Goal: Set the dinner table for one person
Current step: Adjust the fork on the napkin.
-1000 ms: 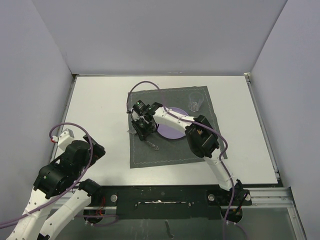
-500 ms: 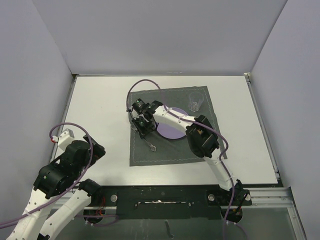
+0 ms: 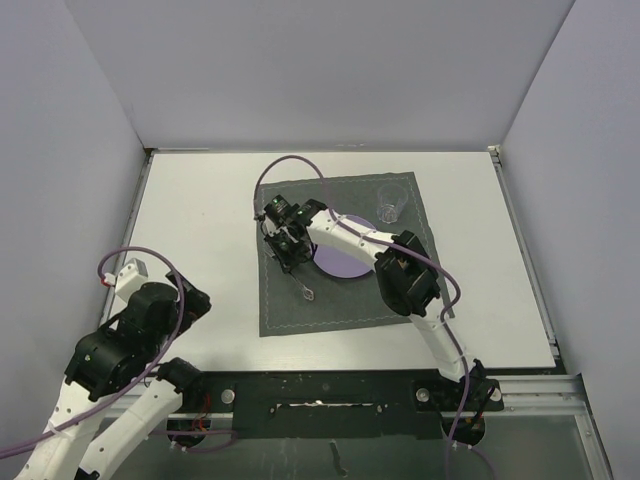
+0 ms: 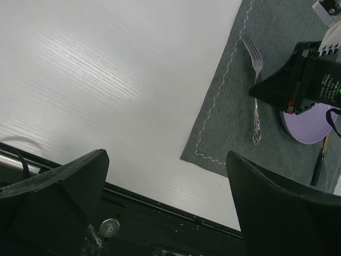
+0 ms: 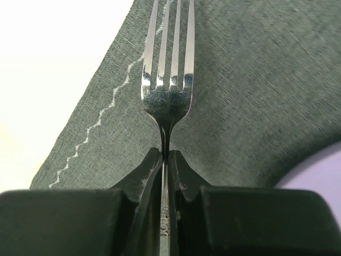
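Now that the right gripper (image 5: 165, 154) has clamped down, its jaws, a touch apart a second ago, are pressed tight on the neck of the fork (image 5: 168, 80), just below the tines. And the fork has swung with it! A moment back it lay slanted across the cloth; now it runs somewhat straighter, still at a slant to the left edge of the placemat (image 3: 340, 300), tines toward the far edge, handle toward the near one. It sits between that left edge and the purple plate (image 3: 345, 262), which is where a fork belongs. Whether it has lifted clear of the cloth, I can't tell from here.

The glass (image 3: 390, 207) stands at the mat's far right corner, and the mat lies about mid-way across the dinner table (image 3: 200, 220). The left gripper (image 4: 168, 181) hangs back over the near left part of the table, jaws spread wide, nothing in them.

To my eye this is fine-tuning: the fork only needs letting go, neatly beside the plate.
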You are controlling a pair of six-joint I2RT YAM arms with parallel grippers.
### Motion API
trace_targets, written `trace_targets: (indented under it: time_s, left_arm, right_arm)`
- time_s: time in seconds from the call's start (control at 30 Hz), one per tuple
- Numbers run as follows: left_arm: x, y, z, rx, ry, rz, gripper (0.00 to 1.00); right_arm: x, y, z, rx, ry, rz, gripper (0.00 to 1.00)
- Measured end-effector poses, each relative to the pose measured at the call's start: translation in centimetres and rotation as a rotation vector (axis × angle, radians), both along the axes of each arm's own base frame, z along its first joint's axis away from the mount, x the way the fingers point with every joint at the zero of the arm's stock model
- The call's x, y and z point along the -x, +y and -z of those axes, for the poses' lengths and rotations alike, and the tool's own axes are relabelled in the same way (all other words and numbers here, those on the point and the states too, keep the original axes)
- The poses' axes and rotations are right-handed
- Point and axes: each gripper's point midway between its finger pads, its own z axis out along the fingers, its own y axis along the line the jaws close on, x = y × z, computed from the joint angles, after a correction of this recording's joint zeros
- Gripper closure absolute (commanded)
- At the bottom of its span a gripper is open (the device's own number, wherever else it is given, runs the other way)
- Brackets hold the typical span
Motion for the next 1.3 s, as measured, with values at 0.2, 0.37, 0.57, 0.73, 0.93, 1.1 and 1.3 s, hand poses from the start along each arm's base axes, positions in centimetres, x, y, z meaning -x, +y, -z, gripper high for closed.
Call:
trace_targets:
  time_s: [0.2,0.37,0.57,0.73,0.93,1.1,1.3]
  left_arm:
    - [0.2,-0.2,-0.2,0.020,-0.009,0.011,0.07]
    - [0.5,-0.9,0.4,0.049,0.000,0.038,0.08]
    - [0.6,-1.7,0.9,0.078,0.019,0.069,0.09]
    - [0.8,-1.9,0.9,0.087,0.019,0.079,0.09]
    - [0.9,-1.9,0.7,0.091,0.011,0.085,0.09]
    - [1.0,-1.9,0.6,0.091,0.009,0.092,0.10]
    - [1.0,-2.1,0.5,0.098,0.011,0.098,0.10]
  right_arm:
    - [-0.8,-2.1,-1.9,0.104,-0.095,0.058,1.00]
    - [-2.2,-3.9,-3.6,0.221,-0.202,0.101,1.00]
    - [-3.7,-4.0,-4.5,0.381,-0.333,0.119,1.00]
    - [-2.9,-5.1,-0.6,0.573,-0.341,0.076,1.00]
    - [-1.9,-6.9,1.1,0.716,-0.338,0.046,0.99]
    - [-1.5,-7.2,1.2,0.715,-0.330,0.040,0.97]
    - [-0.8,-6.9,1.2,0.677,-0.302,0.031,0.98]
